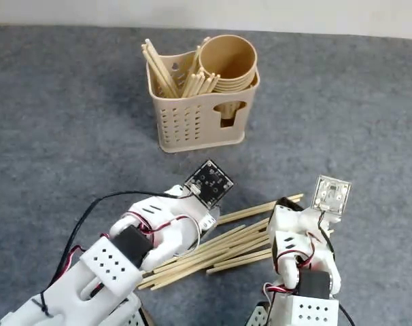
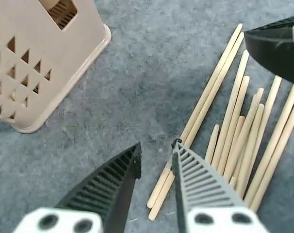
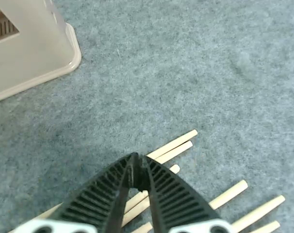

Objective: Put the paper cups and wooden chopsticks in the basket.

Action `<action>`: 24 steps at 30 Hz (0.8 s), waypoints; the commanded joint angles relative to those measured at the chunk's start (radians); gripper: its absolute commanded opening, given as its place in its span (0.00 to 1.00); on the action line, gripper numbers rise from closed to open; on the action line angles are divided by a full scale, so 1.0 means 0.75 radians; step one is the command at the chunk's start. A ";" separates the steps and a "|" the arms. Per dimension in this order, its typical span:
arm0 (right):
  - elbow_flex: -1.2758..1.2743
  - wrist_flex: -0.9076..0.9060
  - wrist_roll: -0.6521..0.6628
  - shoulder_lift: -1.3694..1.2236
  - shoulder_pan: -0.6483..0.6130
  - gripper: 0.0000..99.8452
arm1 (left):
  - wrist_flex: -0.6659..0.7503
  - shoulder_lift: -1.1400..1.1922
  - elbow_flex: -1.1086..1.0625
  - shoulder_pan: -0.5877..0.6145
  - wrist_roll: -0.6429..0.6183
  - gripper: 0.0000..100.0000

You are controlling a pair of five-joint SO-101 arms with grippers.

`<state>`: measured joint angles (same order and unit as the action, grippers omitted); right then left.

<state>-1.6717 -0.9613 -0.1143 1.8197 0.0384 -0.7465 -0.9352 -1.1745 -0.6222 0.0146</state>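
A beige slotted basket [image 1: 199, 115] stands at the back of the grey carpet. One compartment holds several wooden chopsticks [image 1: 168, 71]; the other holds stacked paper cups [image 1: 228, 62]. Several more loose chopsticks [image 1: 226, 248] lie fanned on the carpet between my two arms. My left gripper [image 2: 155, 154] hovers open just above the carpet, its fingertips beside the near ends of two loose chopsticks [image 2: 244, 131]. My right gripper [image 3: 136, 159] is shut, low over the far ends of the loose chopsticks [image 3: 173, 145], with nothing seen between its fingers. Its black tip [image 2: 278, 46] also shows across the pile in the left wrist view.
The basket corner [image 2: 35, 63] is close ahead of the left gripper, and the basket edge [image 3: 25, 48] lies ahead of the right one. Bare carpet [image 1: 342, 122] spreads to the right of the basket and between it and the arms.
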 commanded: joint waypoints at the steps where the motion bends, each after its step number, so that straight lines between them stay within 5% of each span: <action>1: -0.183 0.032 0.012 0.024 0.013 0.01 | 0.027 0.177 0.093 -0.034 0.008 0.11; 13: -0.183 0.032 0.012 0.024 0.013 0.01 | 0.010 0.932 0.488 -0.034 0.014 0.11; 24: -0.183 0.032 0.012 0.024 0.013 0.01 | -0.137 1.190 0.705 -0.034 0.014 0.05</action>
<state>-1.6717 -0.9613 -0.1143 1.8197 0.0384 -0.8339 -0.0575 -0.7050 -0.6329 0.0115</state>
